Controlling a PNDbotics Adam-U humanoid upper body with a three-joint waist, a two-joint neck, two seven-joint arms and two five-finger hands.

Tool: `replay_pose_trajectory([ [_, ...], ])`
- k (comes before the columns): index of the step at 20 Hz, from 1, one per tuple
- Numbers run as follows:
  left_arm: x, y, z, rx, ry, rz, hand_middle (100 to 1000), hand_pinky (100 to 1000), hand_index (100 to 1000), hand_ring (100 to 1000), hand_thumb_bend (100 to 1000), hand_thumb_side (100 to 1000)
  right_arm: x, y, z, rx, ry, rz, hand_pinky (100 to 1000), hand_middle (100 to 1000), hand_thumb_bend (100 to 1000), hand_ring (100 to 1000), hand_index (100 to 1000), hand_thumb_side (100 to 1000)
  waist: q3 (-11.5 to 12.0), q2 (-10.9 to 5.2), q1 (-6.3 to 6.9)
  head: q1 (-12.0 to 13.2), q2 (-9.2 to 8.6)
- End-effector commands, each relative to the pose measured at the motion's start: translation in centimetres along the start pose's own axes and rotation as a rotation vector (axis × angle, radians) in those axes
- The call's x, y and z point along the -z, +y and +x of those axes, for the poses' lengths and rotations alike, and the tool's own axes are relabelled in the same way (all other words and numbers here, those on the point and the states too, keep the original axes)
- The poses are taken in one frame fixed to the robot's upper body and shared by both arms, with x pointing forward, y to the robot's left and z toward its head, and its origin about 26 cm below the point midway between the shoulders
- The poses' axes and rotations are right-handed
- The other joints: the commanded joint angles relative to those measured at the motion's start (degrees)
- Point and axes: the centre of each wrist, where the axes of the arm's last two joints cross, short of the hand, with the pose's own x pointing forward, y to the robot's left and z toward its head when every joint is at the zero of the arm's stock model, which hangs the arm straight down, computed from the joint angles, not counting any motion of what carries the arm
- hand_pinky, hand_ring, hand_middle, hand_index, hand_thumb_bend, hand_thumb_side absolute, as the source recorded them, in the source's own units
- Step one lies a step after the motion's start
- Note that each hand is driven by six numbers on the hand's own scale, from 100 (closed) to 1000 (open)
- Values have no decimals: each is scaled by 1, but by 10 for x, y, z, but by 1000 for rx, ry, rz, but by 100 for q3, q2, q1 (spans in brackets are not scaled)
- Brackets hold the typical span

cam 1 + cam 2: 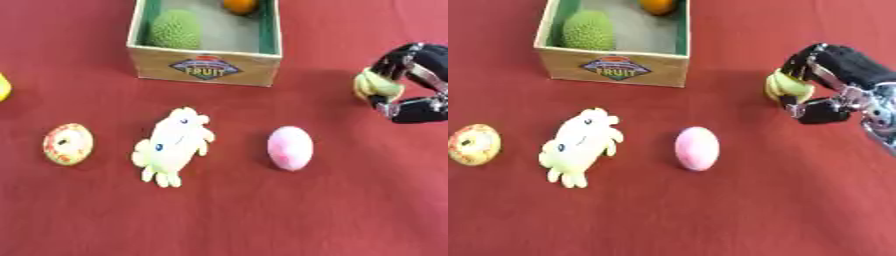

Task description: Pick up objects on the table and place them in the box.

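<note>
Box (pixel 206 64) at the far middle of the red table (pixel 350 215), the robot's right hand (pixel 826 75) off to its right with a yellow object (pixel 787 86) in its curled fingers.

Printed with a "FRUIT" label on its near wall, the cardboard box already holds a bumpy green fruit (pixel 175 29) on its left side and an orange fruit (pixel 239 5) at its far edge (only partly in view). The right hand is well apart from the box, fingers and thumb wrapped round the yellow object. Nearer the camera, a row lies on the cloth: a round yellow and orange piece (pixel 67 144) at left, a pale yellow plush crab (pixel 173 145) beside it, and a pink ball (pixel 290 148) to the right. A yellow sliver (pixel 3 87) shows at the left edge.
</note>
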Motion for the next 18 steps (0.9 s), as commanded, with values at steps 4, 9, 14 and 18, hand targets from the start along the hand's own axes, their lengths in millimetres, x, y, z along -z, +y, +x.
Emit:
replay_pose_trajectory([
  [4, 5, 2, 6, 9, -28, -8, 677, 925, 879, 712, 100, 595, -10, -22, 14, -13, -86, -125, 758, 480, 100, 591, 585, 104, -50, -287, -25, 32, -31],
  [9, 5, 3, 7, 19, -27, -13, 677, 925, 879, 713, 100, 593, -8, -46, 16, -31, -191, -185, 768, 487, 134, 597, 599, 100, -77, -419, -80, 24, 7],
  [14, 8, 2, 8, 19, -34, -34, 677, 925, 879, 713, 100, 591, -1, -76, 27, -33, -289, -241, 772, 482, 113, 591, 603, 100, 13, -496, -156, -75, 26],
  [18, 11, 0, 9, 13, -46, -54, 677, 926, 879, 713, 100, 590, 4, -94, 39, -8, -317, -276, 772, 481, 100, 586, 609, 100, 188, -486, -248, -222, 1],
])
